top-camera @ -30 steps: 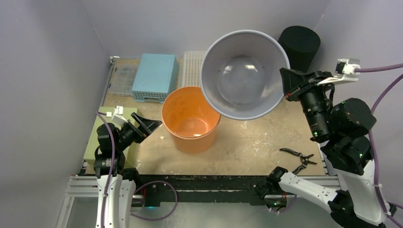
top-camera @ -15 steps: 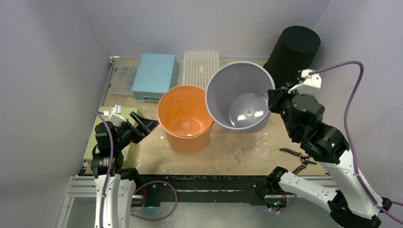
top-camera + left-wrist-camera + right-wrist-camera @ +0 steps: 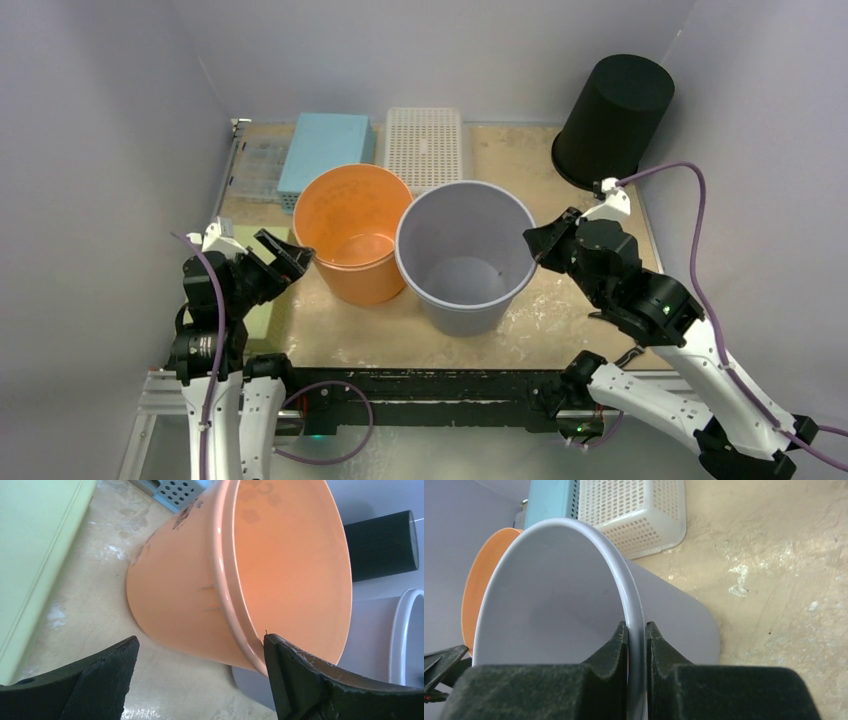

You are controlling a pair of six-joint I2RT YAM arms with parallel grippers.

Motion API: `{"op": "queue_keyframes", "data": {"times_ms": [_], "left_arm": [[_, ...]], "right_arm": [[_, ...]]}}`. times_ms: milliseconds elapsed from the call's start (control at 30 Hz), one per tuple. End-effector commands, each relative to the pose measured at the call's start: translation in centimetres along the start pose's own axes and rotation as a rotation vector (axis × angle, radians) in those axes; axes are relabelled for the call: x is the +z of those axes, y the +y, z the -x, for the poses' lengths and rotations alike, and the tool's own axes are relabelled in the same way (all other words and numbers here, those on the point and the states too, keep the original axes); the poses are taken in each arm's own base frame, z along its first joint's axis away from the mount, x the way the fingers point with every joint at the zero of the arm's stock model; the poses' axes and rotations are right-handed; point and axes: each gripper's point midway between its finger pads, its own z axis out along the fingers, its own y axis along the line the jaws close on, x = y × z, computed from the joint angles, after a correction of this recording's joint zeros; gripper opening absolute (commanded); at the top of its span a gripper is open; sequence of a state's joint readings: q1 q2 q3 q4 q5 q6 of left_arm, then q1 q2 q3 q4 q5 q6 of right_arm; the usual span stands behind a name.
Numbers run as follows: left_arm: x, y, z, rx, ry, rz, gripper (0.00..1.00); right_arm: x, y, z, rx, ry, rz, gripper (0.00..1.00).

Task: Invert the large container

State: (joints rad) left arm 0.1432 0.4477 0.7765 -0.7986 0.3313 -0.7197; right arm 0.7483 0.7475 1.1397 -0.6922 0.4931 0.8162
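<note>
Currently the right claw (image 3: 636, 630) is clenched on the rim of the grey bucket (image 3: 549, 605), which sits mouth-up directly before it. The left claw (image 3: 283, 256) gapes empty beside the orange bucket (image 3: 350, 225). The flip looks done: next, let go of the rim.

The left arm (image 3: 210, 300) and right arm (image 3: 640, 290) have white lower shells and black upper joints, each trailed by a purple cable (image 3: 683, 165). Green specks on the right are possibly lights.
</note>
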Motion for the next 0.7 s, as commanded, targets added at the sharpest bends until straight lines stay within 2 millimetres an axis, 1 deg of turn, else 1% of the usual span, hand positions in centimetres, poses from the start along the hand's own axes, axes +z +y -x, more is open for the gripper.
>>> {"op": "queue_keyframes", "data": {"times_ms": [0,100,200,233,300,333,433,533,600,667], "left_arm": [[-0.9,2.5,0.8,0.03,-0.032,0.169,0.92],[-1.9,1.4,1.7,0.046,-0.063,0.146,0.92],[-2.9,-1.2,2.3,0.082,-0.078,0.036,0.92],[-3.4,-2.7,2.3,0.104,-0.066,-0.032,0.92],[-4.2,-5.1,1.6,0.15,-0.022,-0.158,0.92],[-4.6,-5.8,0.9,0.161,0.011,-0.205,0.92],[-6.0,-7.2,-0.8,0.18,0.087,-0.297,0.92],[-8.2,-9.3,-1.4,0.212,0.109,-0.397,0.92],[-9.6,-10.9,-1.9,0.2,0.131,-0.48,0.92],[-10.6,-11.7,-2.1,0.186,0.132,-0.519,0.92]], "right_arm": [[-0.5,3.4,1.8,0.18,-0.05,0.132,0.0],[-0.2,3.5,1.6,0.162,-0.041,0.131,0.0],[0.0,3.2,1.4,0.138,-0.043,0.119,0.0],[0.1,3.1,1.3,0.129,-0.043,0.118,0.0],[0.3,2.8,0.9,0.11,-0.038,0.111,0.0],[0.4,2.7,0.7,0.103,-0.033,0.109,0.0],[0.5,2.0,-0.1,0.088,-0.014,0.097,0.0],[0.4,1.4,-0.8,0.085,-0.002,0.094,0.0],[0.2,1.2,-1.3,0.084,0.011,0.101,0.0],[-0.1,0.8,-1.6,0.097,0.022,0.096,0.0]]}}
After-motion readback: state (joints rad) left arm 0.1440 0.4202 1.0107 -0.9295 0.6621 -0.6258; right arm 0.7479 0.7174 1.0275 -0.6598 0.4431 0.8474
